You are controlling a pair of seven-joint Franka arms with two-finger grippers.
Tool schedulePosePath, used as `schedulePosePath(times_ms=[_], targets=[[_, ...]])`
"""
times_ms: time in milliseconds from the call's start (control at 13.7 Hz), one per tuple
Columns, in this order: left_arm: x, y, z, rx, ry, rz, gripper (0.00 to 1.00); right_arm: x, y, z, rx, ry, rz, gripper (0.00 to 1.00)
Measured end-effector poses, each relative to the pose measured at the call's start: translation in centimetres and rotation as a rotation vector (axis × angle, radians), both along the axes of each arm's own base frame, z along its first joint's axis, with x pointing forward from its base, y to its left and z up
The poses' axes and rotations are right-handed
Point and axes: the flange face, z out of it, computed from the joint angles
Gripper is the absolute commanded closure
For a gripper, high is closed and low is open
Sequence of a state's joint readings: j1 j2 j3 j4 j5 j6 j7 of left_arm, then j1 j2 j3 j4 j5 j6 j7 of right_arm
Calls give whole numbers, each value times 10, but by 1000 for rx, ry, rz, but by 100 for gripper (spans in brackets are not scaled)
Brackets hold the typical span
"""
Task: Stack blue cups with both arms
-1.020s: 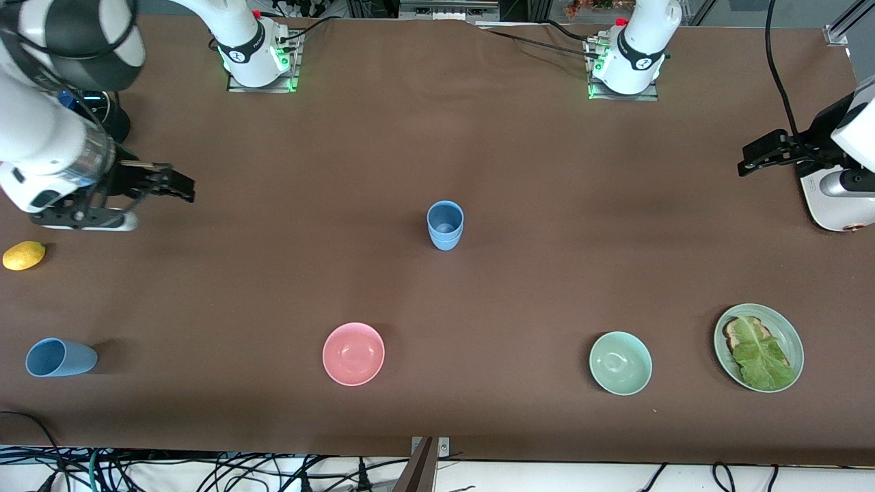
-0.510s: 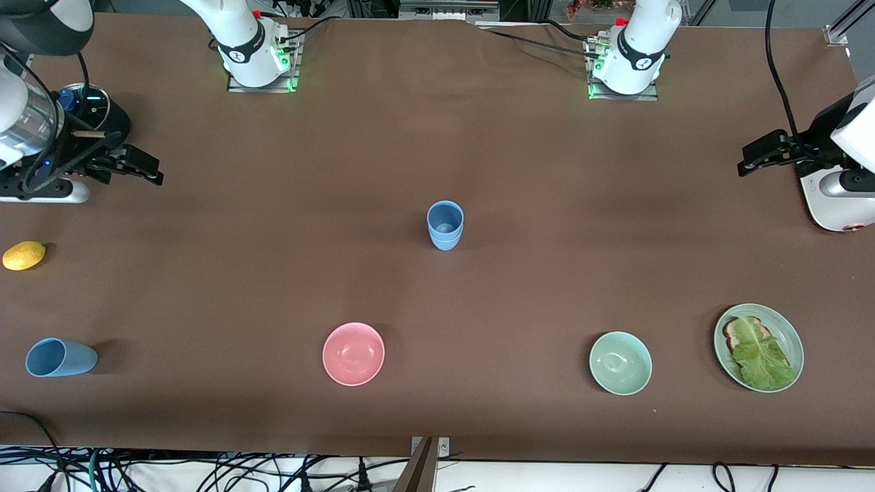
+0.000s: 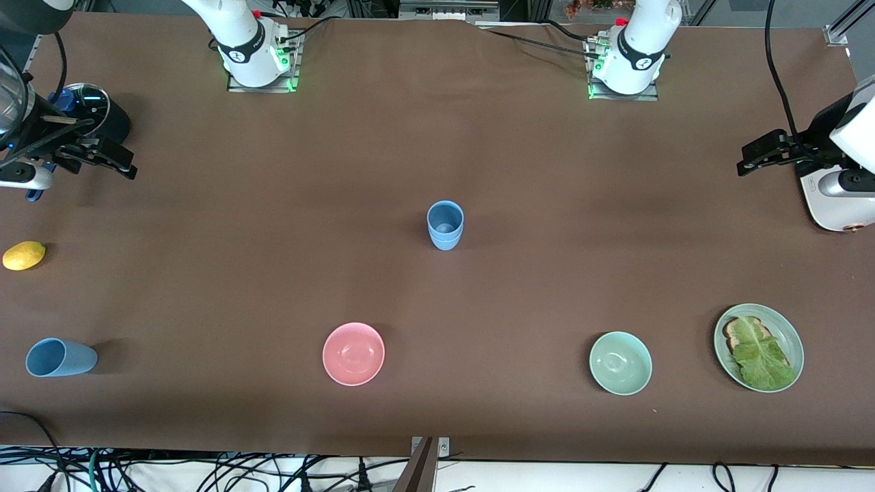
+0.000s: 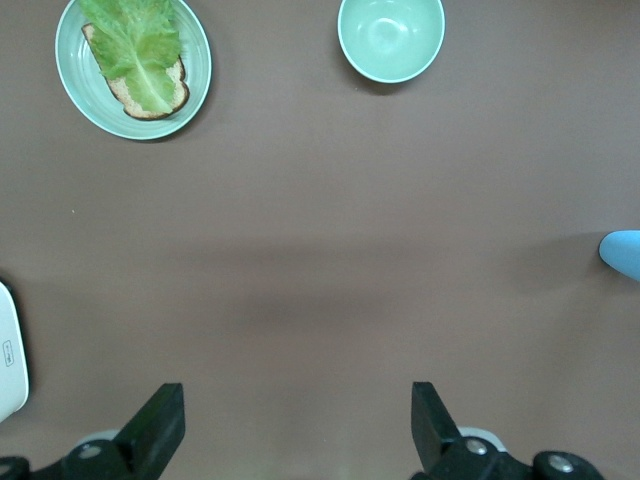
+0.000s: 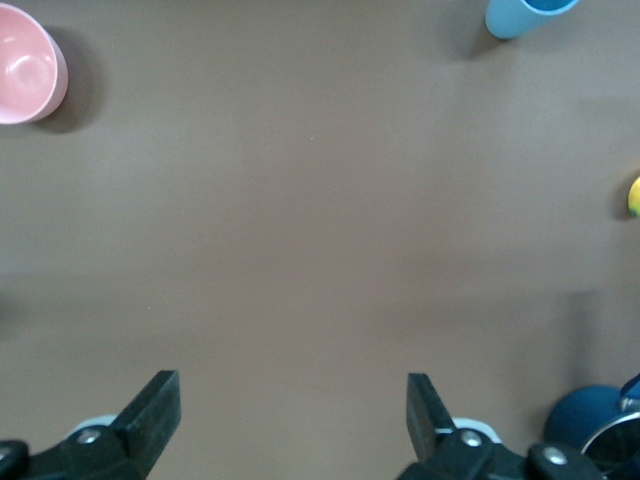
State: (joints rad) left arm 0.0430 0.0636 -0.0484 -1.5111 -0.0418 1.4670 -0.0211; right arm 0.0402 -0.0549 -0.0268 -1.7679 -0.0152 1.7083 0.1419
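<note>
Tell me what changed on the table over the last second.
The right hand, open and empty, drew back toward the right arm's end of the table, ending beside the dark saucepan. The left hand waited, open. The stacked blue cups, the lone blue cup, bowls and lemon stayed put.

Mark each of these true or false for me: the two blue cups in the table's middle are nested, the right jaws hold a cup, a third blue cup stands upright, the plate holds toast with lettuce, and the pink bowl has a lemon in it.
1. Two blue cups are nested in the middle of the table: true, the stacked cups stand upright.
2. The right gripper holds a cup: false, its jaws are open and empty.
3. The lone blue cup stands upright: false, it lies on its side.
4. The plate holds toast with lettuce: true.
5. The pink bowl holds the lemon: false, the bowl is empty; the lemon lies on the table.
</note>
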Motion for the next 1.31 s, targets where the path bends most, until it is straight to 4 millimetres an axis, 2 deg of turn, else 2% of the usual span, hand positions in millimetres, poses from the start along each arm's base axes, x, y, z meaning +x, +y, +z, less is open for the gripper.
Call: schedulePosePath(times_ms=[219,510,874,1311], targets=[[-3,-11,0,-1,13,-21,0,-1,10,3,-1,-10,-34,0],[-6,-12,1,-1,28,-23,0,0,-2,15,0,-44,-54,0],[-9,-17,6,0,20,-33,0,0,-2,17,0,-39,-40,0],[-32,-20,10,6,0,-34,0,-4,4,14,41,-5,-40,0]])
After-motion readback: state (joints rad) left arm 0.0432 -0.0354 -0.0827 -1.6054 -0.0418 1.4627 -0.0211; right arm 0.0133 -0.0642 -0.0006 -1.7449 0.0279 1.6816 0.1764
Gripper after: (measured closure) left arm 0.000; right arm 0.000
